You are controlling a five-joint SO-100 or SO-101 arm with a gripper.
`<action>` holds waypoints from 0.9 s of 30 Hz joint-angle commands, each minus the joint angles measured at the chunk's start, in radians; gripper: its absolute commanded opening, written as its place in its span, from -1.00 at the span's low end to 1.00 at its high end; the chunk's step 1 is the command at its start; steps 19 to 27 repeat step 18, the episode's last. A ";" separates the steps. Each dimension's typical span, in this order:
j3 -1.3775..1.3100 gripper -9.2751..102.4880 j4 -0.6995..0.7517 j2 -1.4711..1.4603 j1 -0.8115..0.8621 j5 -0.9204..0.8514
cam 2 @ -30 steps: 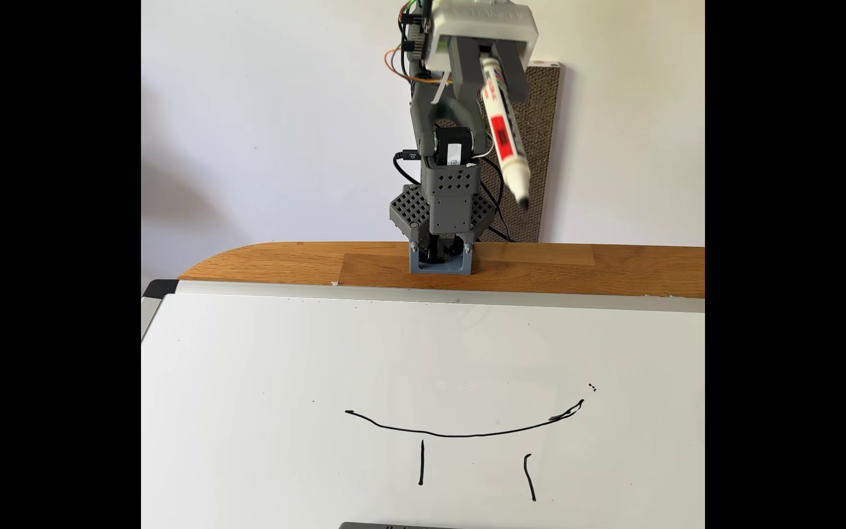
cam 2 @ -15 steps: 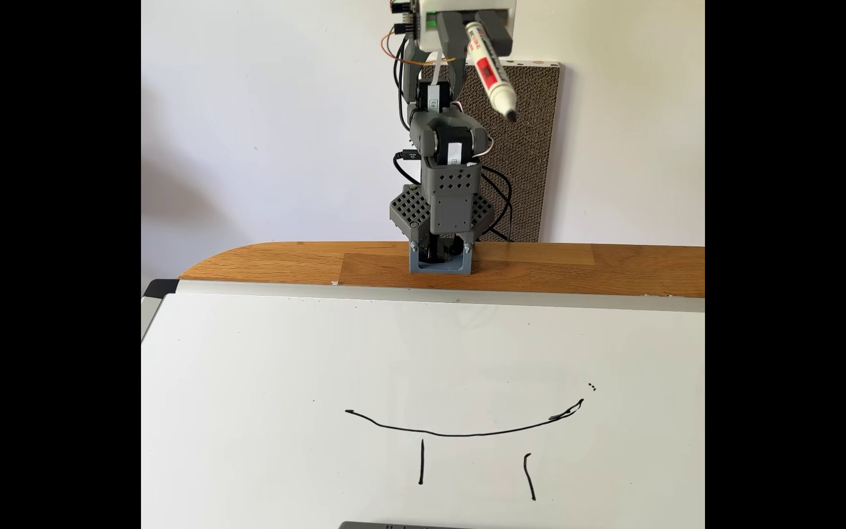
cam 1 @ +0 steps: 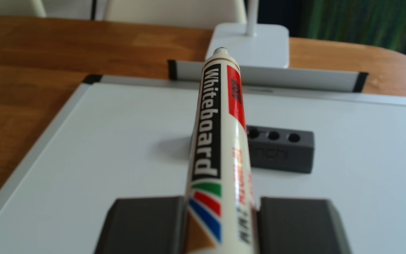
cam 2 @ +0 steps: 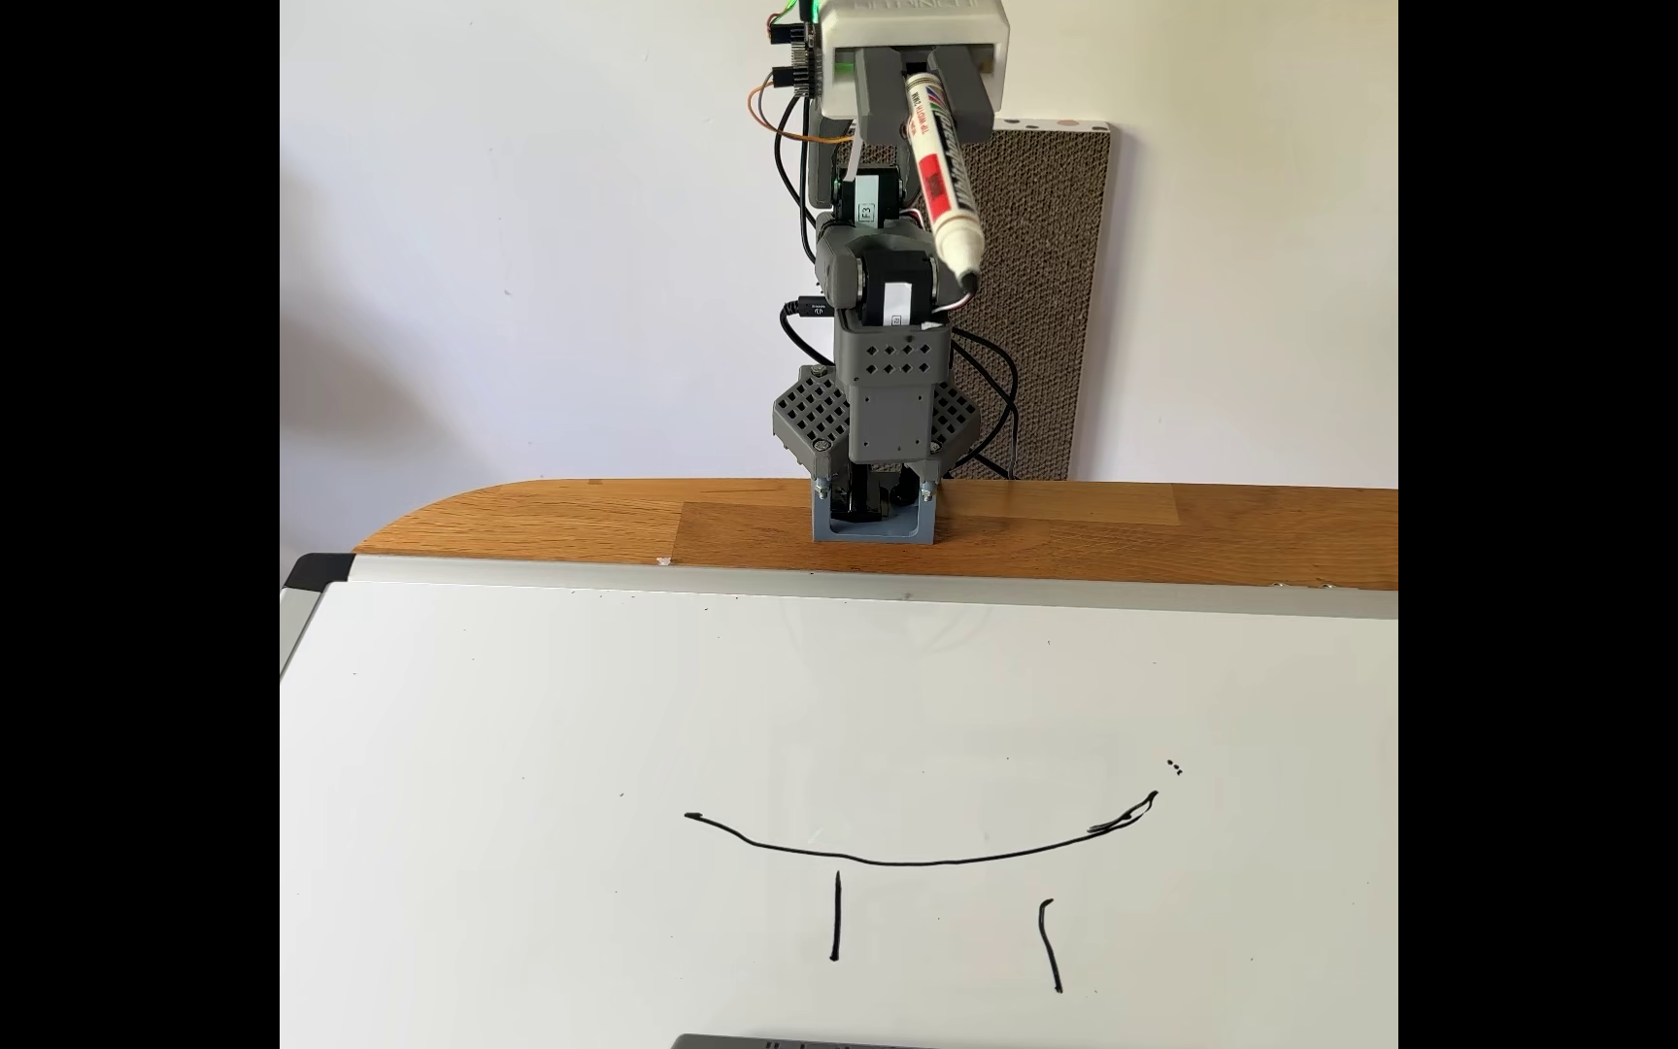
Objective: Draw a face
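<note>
Gripper (cam 2: 924, 101) raised high above the arm base, both jaws clamped on a white marker (cam 2: 944, 192), tip angled down, well clear of the whiteboard (cam 2: 512, 726). Barrel label in the other view (cam 1: 218, 151) reads "Whiteboard" in white on black, with green, red and blue stripes; the red print is too blurred to read. Grey block (cam 1: 287, 151) with three visible holes sits on the board; engraving legible only as "…nchi". The face (cam 2: 916, 857), fixed view: one long curved stroke, two short vertical strokes just below, between the board's arm-side edge and the grey block.
</note>
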 commanded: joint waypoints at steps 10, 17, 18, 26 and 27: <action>-0.031 -0.85 0.000 0.083 0.012 0.000; -0.031 -0.85 0.000 0.083 0.012 -0.002; -0.031 -0.85 0.000 0.083 0.012 -0.003; -0.031 -0.85 0.000 0.083 0.012 -0.003; -0.031 -0.85 0.000 0.083 0.012 -0.003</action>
